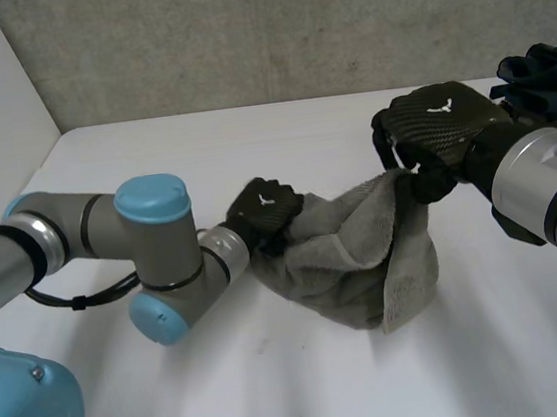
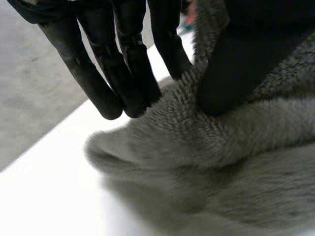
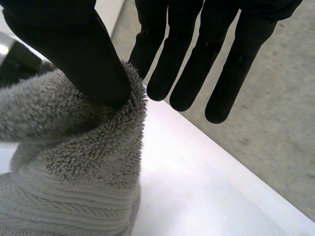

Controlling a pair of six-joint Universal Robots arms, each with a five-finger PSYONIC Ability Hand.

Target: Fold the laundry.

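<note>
Item: grey towel (image 1: 364,254), mid-table, bunched and sagging between your hands.
Left hand (image 1: 263,208): pinching its left edge.
Right hand (image 1: 440,125): pinching the raised right edge.
White table (image 1: 279,390): open in front of the towel.
Dark clothes (image 1: 545,72): far right.

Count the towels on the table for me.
1: a grey terry towel, bunched mid-table, pinched by the left hand and right hand. The dark bundle at the far right may hide more.

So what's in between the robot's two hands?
A grey towel, sagging from the left hand to the right hand, each pinching an edge. The head view shows it.
</note>
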